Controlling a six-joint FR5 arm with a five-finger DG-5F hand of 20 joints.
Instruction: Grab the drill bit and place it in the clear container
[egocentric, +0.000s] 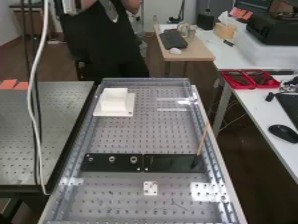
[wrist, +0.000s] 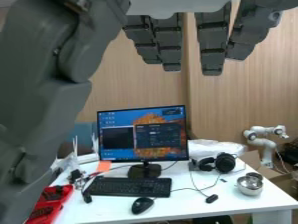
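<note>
Hand of dark grey, close to the wrist camera, open wide: the fingers are straight and the space before them is empty, with nothing gripped or touched. It is raised, and its wrist camera looks out across the white desk rather than straight down at the bench. The arm's exact bend I cannot tell.

At the bench's near end, a small white plate lies on the perforated top, with glare just right of it. Beyond it are two black plates, left and right, side by side, the left one bearing three round fittings. A slim tan rod leans up from the right plate's right end; whether it is the drill bit I cannot tell, nor where the clear container stands amid the shine. Farther, toward the left, sits a white block on a square base.
</note>
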